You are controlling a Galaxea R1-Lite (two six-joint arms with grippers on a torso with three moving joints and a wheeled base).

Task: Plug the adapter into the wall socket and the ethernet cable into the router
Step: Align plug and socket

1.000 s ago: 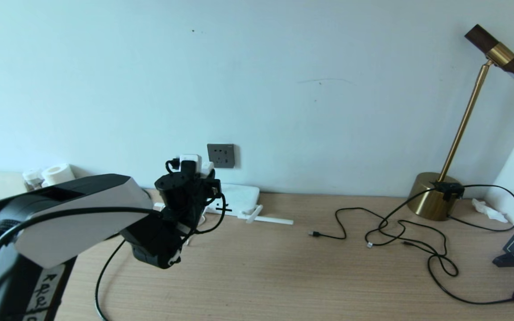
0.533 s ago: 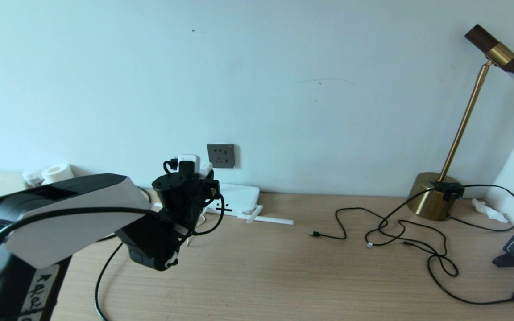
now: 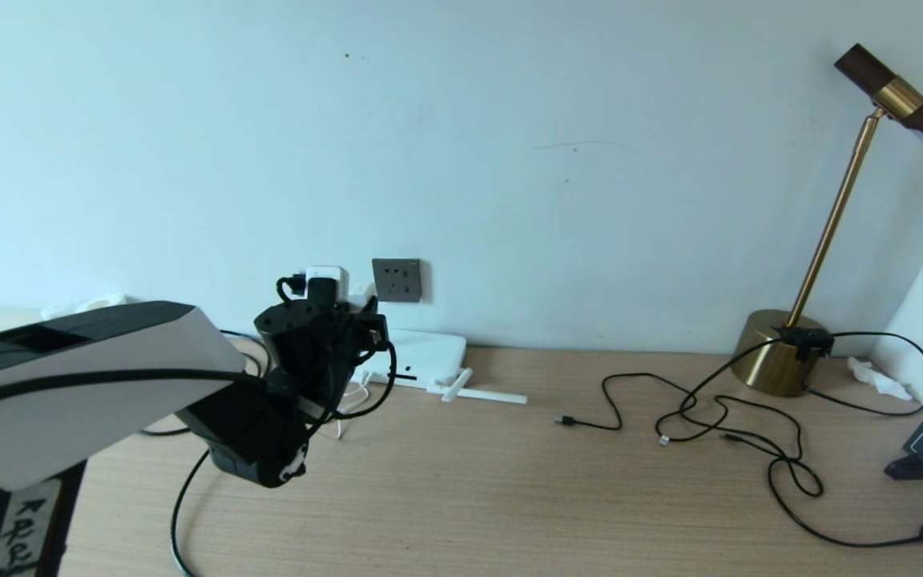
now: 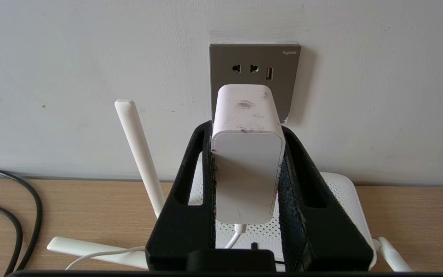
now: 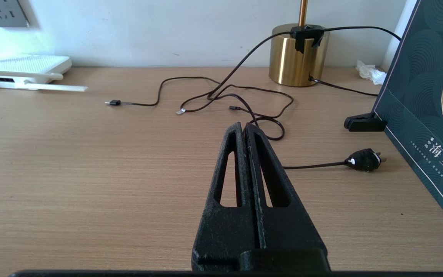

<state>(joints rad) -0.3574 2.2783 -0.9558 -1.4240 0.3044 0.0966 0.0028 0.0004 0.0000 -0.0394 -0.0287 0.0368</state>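
A: Your left end effector (image 4: pixel 247 169) clamps the small white rounded-cube adapter (image 4: pixel 246 154), long axis aimed at the wall, thin white cord trailing behind.

B: And the target?

A: The dark grey square wall socket (image 4: pixel 255 65) lies straight ahead, apart; its upper holes show above the adapter.

B: The right end effector (image 5: pixel 244 132)?

A: Fully closed, empty, parked over the wooden desk (image 5: pixel 90 165).

White adapter (image 4: pixel 247 161), dark grey wall socket (image 4: pixel 255 61), perhaps dotted white router (image 4: pixel 337 192).
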